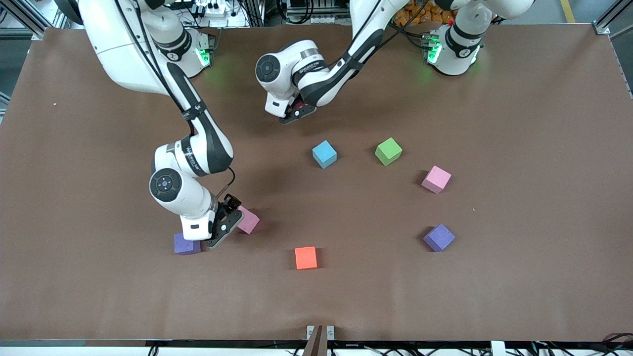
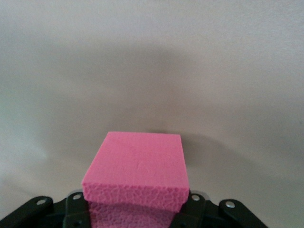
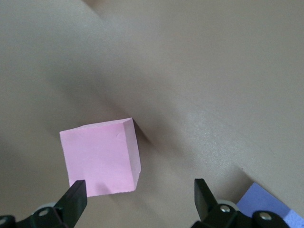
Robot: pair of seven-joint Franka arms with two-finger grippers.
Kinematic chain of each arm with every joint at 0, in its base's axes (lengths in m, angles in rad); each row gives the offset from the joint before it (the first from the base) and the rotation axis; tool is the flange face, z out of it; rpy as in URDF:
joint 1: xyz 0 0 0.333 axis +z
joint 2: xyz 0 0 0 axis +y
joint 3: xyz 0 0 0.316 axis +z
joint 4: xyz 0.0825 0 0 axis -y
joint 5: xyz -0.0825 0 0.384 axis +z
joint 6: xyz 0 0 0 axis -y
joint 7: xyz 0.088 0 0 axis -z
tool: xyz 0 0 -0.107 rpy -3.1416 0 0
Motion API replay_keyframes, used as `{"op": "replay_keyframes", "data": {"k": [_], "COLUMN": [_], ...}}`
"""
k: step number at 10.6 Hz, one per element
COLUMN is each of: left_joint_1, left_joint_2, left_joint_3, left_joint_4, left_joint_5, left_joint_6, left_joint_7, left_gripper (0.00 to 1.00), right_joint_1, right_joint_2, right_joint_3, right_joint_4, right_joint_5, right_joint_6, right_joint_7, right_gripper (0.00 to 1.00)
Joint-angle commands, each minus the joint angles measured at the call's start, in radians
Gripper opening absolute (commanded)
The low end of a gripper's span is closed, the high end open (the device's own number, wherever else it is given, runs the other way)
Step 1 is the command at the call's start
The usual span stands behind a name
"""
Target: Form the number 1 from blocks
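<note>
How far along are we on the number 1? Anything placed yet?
Nothing looks placed: light blue block, green block, orange block, one pink block and one purple block lie scattered. In hand: left gripper is shut on a red block. Right gripper is open, low by a second pink block, near a second purple block. Left: the whole figure.
</note>
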Motion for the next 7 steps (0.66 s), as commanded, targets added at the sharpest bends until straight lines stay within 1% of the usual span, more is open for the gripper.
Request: {"op": "replay_keyframes", "data": {"k": [1,2,6,7], "left_joint_1": [0.002,0.003,0.003,0.003], "left_joint_2": [-0.223,-0.234,-0.212,-0.205], "left_joint_3": [-0.011,-0.014,-0.017,-0.017], "left_joint_4": [-0.335,-0.374,-0.393,-0.393], "left_joint_5": [0.019,0.015,-0.015,-0.015], "left_joint_6": [0.231,0.267,0.274,0.298], "left_joint_7": [0.087,0.116,0.278,0.31], "left_gripper": [0.0,0.0,0.0,0.0], "right_joint_1": [0.013,0.022,0.038,0.042], "right_joint_2": [0.004,0.007,0.022,0.03], "right_joint_3": [-0.004,-0.004,-0.004,-0.004], "right_joint_4": [0.01,0.01,0.01,0.01], "right_joint_5": [0.013,0.013,0.015,0.016], "right_joint_6": [-0.001,-0.001,0.016,0.019], "right_joint_7": [-0.02,-0.02,-0.018,-0.017], "right_gripper": [1.0,1.0,1.0,1.0]}}
